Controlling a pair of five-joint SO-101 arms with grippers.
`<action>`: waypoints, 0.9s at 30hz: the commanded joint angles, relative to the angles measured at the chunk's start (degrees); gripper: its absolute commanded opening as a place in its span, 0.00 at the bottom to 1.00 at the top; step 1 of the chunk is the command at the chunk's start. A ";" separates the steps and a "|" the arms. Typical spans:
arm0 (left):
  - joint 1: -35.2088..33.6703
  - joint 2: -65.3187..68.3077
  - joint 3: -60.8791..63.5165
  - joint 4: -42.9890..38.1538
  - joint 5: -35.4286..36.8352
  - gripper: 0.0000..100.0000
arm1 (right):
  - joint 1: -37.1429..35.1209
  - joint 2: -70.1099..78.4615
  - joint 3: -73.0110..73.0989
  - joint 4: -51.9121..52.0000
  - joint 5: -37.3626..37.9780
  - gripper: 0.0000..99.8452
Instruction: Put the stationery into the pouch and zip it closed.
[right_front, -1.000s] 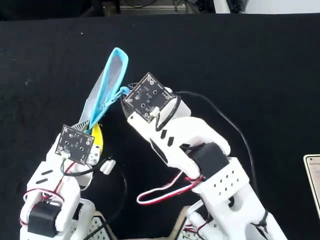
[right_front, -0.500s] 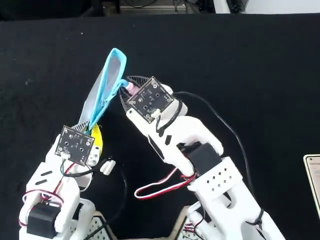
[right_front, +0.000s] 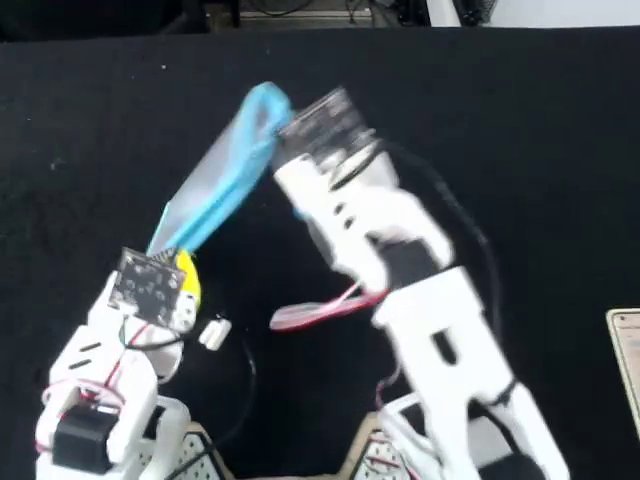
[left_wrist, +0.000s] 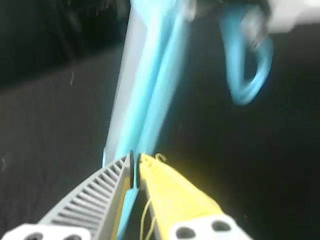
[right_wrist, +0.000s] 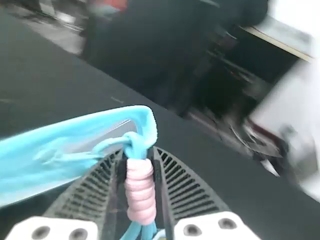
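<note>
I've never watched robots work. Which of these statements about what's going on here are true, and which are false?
1. The left tool is clamped on one end of the blue-edged pouch. True.
2. The right tool pinches a pink zipper pull. True.
3. The pouch lies alone, touched by neither tool. False: both tools hold it, one at each end.
4. The table has a white cover. False: the cover is black.
</note>
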 joint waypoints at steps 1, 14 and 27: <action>-0.04 -0.70 -1.63 -0.44 -0.70 0.03 | 2.02 0.31 -4.35 -1.85 -0.44 0.01; -0.57 -0.70 -1.71 -0.53 -0.70 0.13 | -0.70 -0.48 -5.23 1.41 -0.18 0.01; 8.40 -0.62 -13.76 3.52 3.08 0.19 | -16.88 -9.80 -19.21 23.91 0.00 0.01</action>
